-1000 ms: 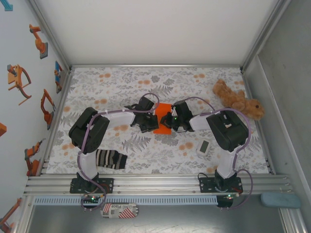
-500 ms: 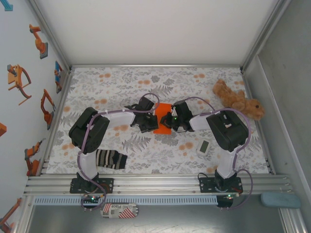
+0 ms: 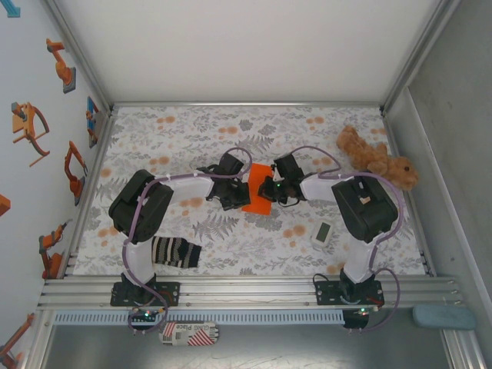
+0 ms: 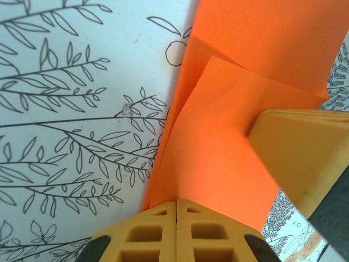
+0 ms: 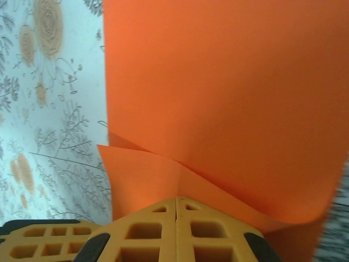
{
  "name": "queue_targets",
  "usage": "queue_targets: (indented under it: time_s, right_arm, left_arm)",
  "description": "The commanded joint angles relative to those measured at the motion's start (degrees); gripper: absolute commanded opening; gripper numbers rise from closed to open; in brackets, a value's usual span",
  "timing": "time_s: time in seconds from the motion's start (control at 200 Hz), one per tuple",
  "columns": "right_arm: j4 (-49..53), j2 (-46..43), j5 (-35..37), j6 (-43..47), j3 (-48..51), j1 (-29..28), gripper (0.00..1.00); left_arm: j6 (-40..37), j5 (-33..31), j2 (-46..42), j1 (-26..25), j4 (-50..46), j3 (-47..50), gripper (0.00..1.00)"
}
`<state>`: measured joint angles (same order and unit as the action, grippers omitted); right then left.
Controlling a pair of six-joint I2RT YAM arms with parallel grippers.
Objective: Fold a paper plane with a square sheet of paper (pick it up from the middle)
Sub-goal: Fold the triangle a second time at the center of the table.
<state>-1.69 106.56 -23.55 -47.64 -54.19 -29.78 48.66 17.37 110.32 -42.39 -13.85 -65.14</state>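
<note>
The square sheet of paper is bright orange and lies partly folded on the floral cloth at mid-table, between both grippers. My left gripper is shut, its tips resting on the paper's left side; in the left wrist view its closed tips touch the near edge of an overlapping orange flap. My right gripper is shut too, and in the right wrist view its closed tips sit against a raised, creased flap of the paper. One right finger presses the sheet from the right in the left wrist view.
A striped black-and-white sock lies near the left arm's base. A brown plush toy sits at the far right. A small white device lies near the right arm. The metal rail runs along the near edge.
The right gripper has shifted slightly away from the near edge along the paper, and more orange shows below it. The left gripper has stayed in place.
</note>
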Motion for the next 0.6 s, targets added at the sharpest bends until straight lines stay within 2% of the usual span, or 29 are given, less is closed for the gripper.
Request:
queue_targets:
  time_s: [0.0, 0.411, 0.506, 0.596]
  right_arm:
    - [5.65, -1.3, 3.07, 4.0, -1.0, 1.77, 0.0]
    - [5.88, 1.01, 2.01, 4.66, -0.04, 3.8, 0.0]
    - [6.51, 1.57, 2.36, 4.33, 0.13, 3.84, 0.0]
    - [6.31, 2.19, 2.28, 3.57, 0.4, 3.79, 0.0]
  left_arm:
    - [-0.02, -1.28, 2.4, -0.19, -6.35, 0.38, 0.0]
    - [-1.62, -1.03, 0.08, 0.55, -7.12, -2.48, 0.0]
    - [-2.41, -0.19, -2.26, 0.42, -5.78, -4.49, 0.04]
    - [-0.01, 0.91, -4.16, 0.24, -1.83, -3.37, 0.08]
